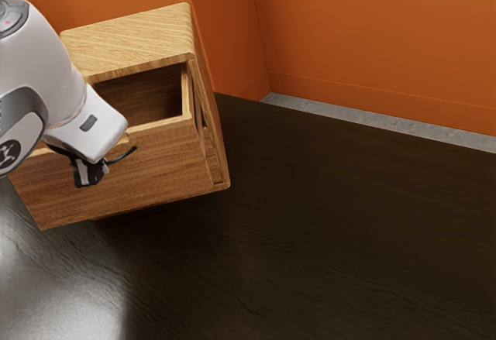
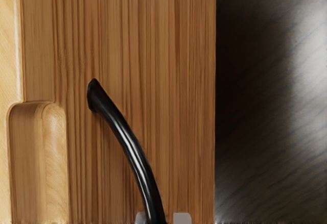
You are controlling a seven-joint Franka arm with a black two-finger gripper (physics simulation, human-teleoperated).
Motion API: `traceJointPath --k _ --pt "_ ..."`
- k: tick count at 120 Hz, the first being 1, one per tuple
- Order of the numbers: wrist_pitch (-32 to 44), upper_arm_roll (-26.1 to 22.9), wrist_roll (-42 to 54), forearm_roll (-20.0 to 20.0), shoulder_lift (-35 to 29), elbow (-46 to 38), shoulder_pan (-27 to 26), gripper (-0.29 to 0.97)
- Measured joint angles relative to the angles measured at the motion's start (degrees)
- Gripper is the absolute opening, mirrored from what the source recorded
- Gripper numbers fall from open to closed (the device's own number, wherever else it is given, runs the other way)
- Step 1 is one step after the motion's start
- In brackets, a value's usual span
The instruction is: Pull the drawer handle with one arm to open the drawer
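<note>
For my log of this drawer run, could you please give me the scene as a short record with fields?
cabinet: light wood, standing on the table
drawer: pulled partway out of the cabinet, its inside showing from above
handle: black curved bar on the drawer front
arm: white, coming in from the exterior view's left, its tip at the handle
table: dark wood grain
wall: orange, behind the cabinet

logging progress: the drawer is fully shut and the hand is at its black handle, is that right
Not quite: the drawer is pulled well out, its hollow inside showing in the exterior view. The hand is at its black handle, as you say.
</note>
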Motion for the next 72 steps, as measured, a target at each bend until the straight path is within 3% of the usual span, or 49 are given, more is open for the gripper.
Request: traceJointPath --k 40,72 --pt "-1.11 -1.6 -2.58 -0.18 -3.99 -2.48 -0.25 -0.11" --pt "-1.76 -1.69 -3.58 -0.68 -3.83 -2.43 -0.23 0.06"
